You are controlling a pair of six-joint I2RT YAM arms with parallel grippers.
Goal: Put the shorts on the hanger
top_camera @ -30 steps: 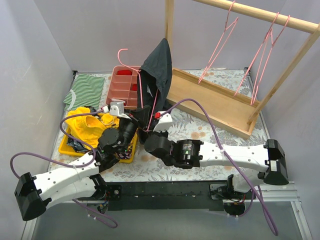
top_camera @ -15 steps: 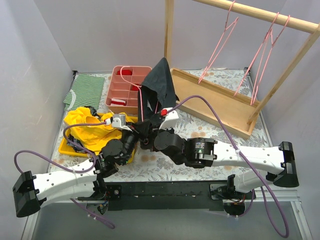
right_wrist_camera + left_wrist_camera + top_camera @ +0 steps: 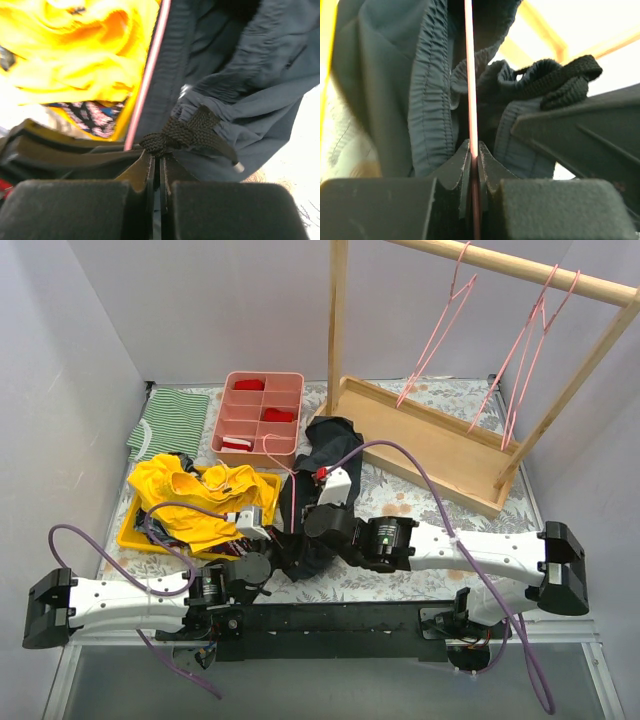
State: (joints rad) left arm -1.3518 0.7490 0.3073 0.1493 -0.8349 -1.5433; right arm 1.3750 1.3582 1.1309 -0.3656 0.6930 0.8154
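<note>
The dark navy shorts (image 3: 328, 440) are held up between the two arms. A pink wire hanger (image 3: 292, 492) runs through them. My left gripper (image 3: 272, 552) is shut on the hanger wire (image 3: 471, 90), with the shorts' gathered waistband (image 3: 432, 95) just behind it (image 3: 474, 156). My right gripper (image 3: 308, 523) is shut on the shorts' black drawstring knot (image 3: 172, 135) at the waistband; in its wrist view (image 3: 159, 156) the navy fabric (image 3: 260, 75) is on the right and the hanger wire (image 3: 150, 70) on the left.
A yellow bin (image 3: 130, 532) holding a yellow garment (image 3: 190, 495) sits left of the grippers. A pink compartment tray (image 3: 285, 385) and a green-striped cloth (image 3: 170, 420) are behind. The wooden rack (image 3: 420, 430) at the right carries three more pink hangers (image 3: 440, 325).
The left gripper has come down and toward the near edge. The shorts and hanger, held up high before, are now held lower.
</note>
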